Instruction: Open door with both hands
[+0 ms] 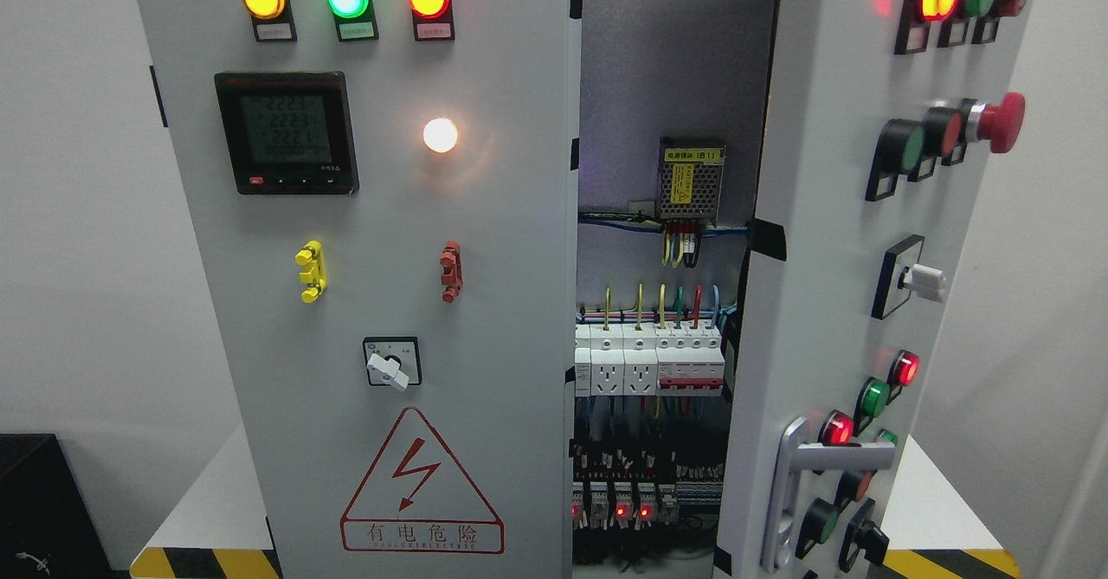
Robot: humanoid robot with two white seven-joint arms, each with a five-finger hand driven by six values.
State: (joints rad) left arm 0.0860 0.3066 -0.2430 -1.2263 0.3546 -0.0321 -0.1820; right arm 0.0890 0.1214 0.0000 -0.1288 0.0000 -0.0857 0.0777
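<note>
Right door (831,285) hangs ajar at the picture's right, swung outward, its silver handle (801,492) low on the face; left door (363,285) sits shut, filling the centre-left; between them the lit breakers (649,363) and wiring lie exposed. Neither robot hand is in view, so I cannot tell how the fingers stand. The risk, as I judge it: a reach for the handle clips the protruding red emergency button (1000,122) or strays into the live interior.
</note>
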